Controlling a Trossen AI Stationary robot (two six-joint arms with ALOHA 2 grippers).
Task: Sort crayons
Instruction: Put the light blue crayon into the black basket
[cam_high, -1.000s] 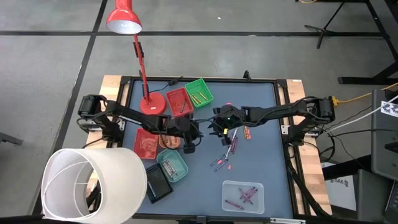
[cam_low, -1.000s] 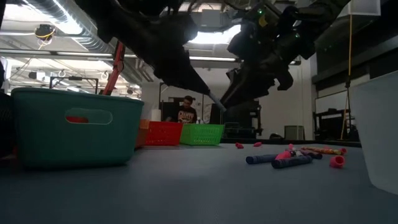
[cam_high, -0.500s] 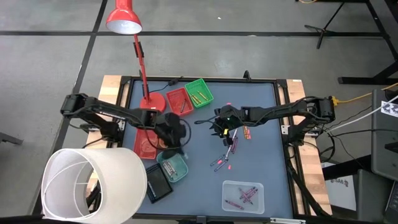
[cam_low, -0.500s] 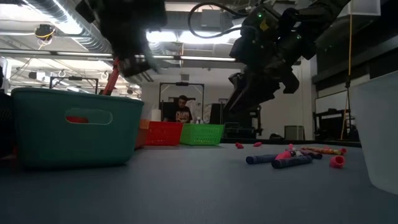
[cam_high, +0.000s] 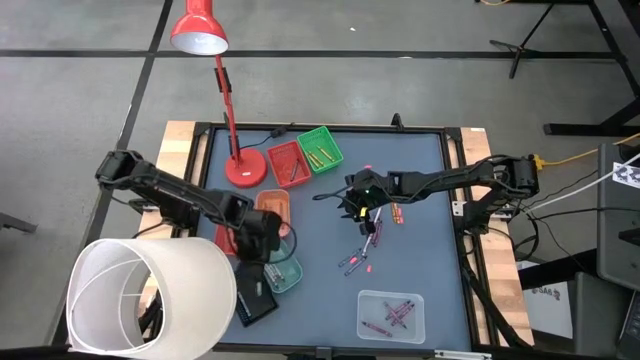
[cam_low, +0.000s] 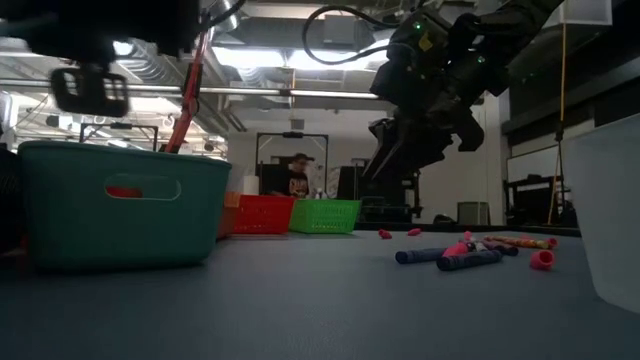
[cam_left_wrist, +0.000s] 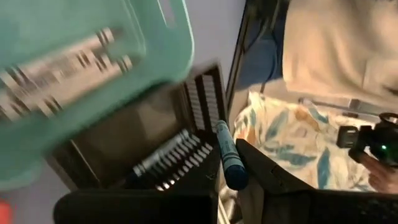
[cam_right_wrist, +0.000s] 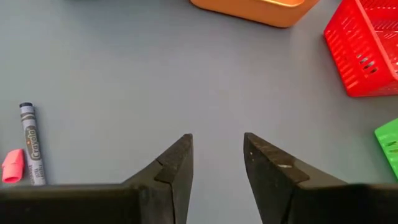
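Note:
Loose crayons (cam_high: 366, 238) lie on the blue mat right of centre; in the low view these crayons (cam_low: 468, 256) lie flat on their sides. My left gripper (cam_high: 266, 250) hovers over the black tray (cam_high: 282, 270) at the near left, shut on a blue crayon (cam_left_wrist: 227, 152). My right gripper (cam_high: 352, 203) stands open over bare mat just left of the pile, nothing between its fingers (cam_right_wrist: 177, 165). A grey crayon (cam_right_wrist: 28, 152) and a pink bit (cam_right_wrist: 11, 167) lie to one side of it. My left gripper pinches the blue crayon by one end (cam_left_wrist: 236, 178) between its two fingers. The rest of the crayon sticks up and back from the fingertips, toward the wrist. The fingers slant downward, and the crayon is lifted clear above the black tray (cam_left_wrist: 143, 149).
Red (cam_high: 288, 163) and green (cam_high: 320, 148) trays stand at the far side, an orange tray (cam_high: 272, 205) and a red one (cam_high: 230, 238) at the left. A clear tray (cam_high: 392, 312) with crayons is near right. A red lamp (cam_high: 243, 168) and a white shade (cam_high: 150, 295) crowd the left.
My left gripper has swung from the table's middle toward the left and near edge, rising a little and rolling its wrist, and now hangs over the black tray with the blue crayon still in its fingers.

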